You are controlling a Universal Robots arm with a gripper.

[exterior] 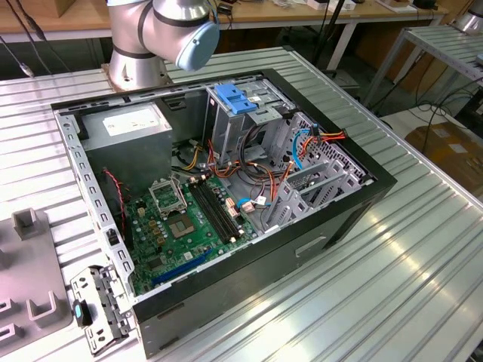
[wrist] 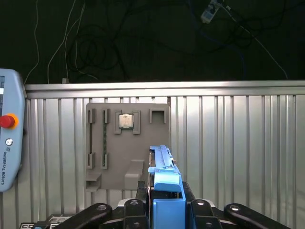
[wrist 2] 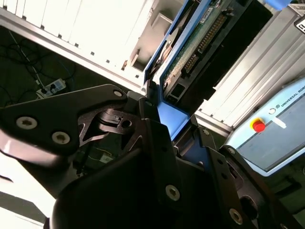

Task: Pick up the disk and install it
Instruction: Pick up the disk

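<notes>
The disk (wrist: 162, 168) stands edge-on between the black fingers (wrist: 143, 187), its blue side rail facing the first wrist view. My gripper (wrist: 164, 202) is shut on it, high above the ribbed table. In the second wrist view the disk (wrist 2: 196, 42) shows its green circuit-board underside and blue rail, clamped in the gripper (wrist 2: 174, 126). The open computer case (exterior: 355, 197) lies on the table in the exterior view, with its drive cage (exterior: 256, 124) at the far side.
A light-blue latch plate (exterior: 234, 98) tops the drive cage beside a grey power-supply box (exterior: 128, 128); the motherboard (exterior: 189, 219) and loose cables fill the case. A grey fixture plate (wrist: 109, 157) carries a chip (wrist: 126, 121). A pendant with a red button (wrist: 7, 121) lies nearby.
</notes>
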